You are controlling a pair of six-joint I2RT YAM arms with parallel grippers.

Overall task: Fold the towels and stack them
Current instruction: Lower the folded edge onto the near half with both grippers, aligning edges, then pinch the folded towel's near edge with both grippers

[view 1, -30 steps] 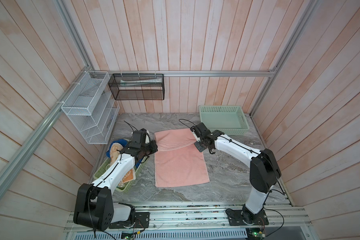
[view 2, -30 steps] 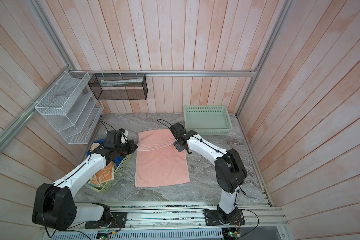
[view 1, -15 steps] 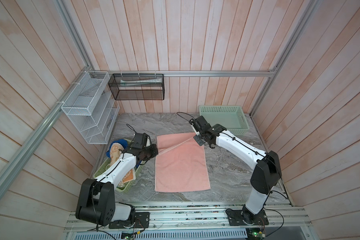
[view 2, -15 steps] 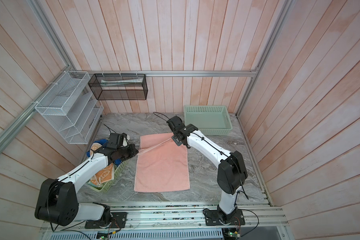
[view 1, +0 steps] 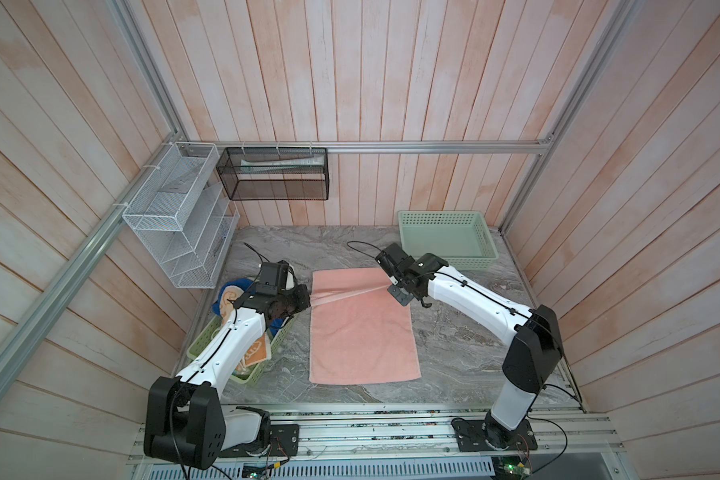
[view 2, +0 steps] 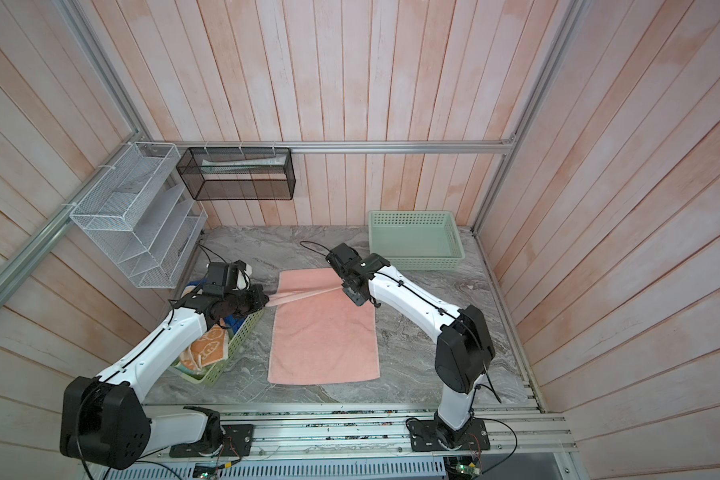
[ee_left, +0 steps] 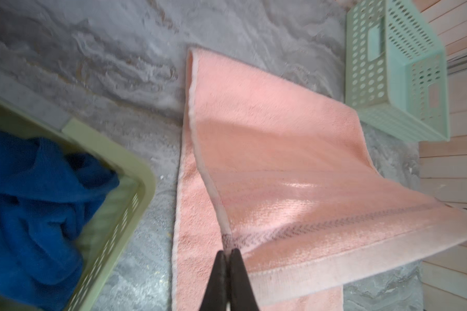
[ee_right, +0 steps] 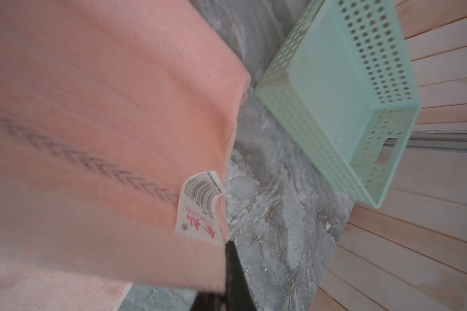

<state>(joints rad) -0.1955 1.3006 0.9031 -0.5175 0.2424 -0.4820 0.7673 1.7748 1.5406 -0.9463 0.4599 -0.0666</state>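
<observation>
The pink towel (view 1: pixel 360 332) (view 2: pixel 323 336) lies lengthwise on the marble table (view 1: pixel 454 345). Its far edge is lifted and stretched taut between my two grippers. My left gripper (view 1: pixel 306 302) (view 2: pixel 265 301) is shut on one far corner, seen close in the left wrist view (ee_left: pixel 228 254). My right gripper (view 1: pixel 393 286) (view 2: pixel 347 289) (ee_right: pixel 227 247) is shut on the other far corner, beside a barcode label (ee_right: pixel 200 204). A blue towel (ee_left: pixel 33 188) (view 1: pixel 244 284) and an orange patterned towel (view 1: pixel 255 353) (view 2: pixel 206 347) sit crumpled in the yellow-green basket (view 1: pixel 262 374) (ee_left: pixel 135 172).
An empty mint basket (view 1: pixel 447 241) (view 2: pixel 414 241) (ee_right: pixel 334 94) stands at the back right, close behind my right gripper. A white wire rack (view 1: pixel 175 216) and a black mesh basket (view 1: pixel 273 178) hang on the walls at the back left.
Both grippers have raised the pink towel's far edge off the table and pulled it taut. The edge now hangs over the towel's far part.
</observation>
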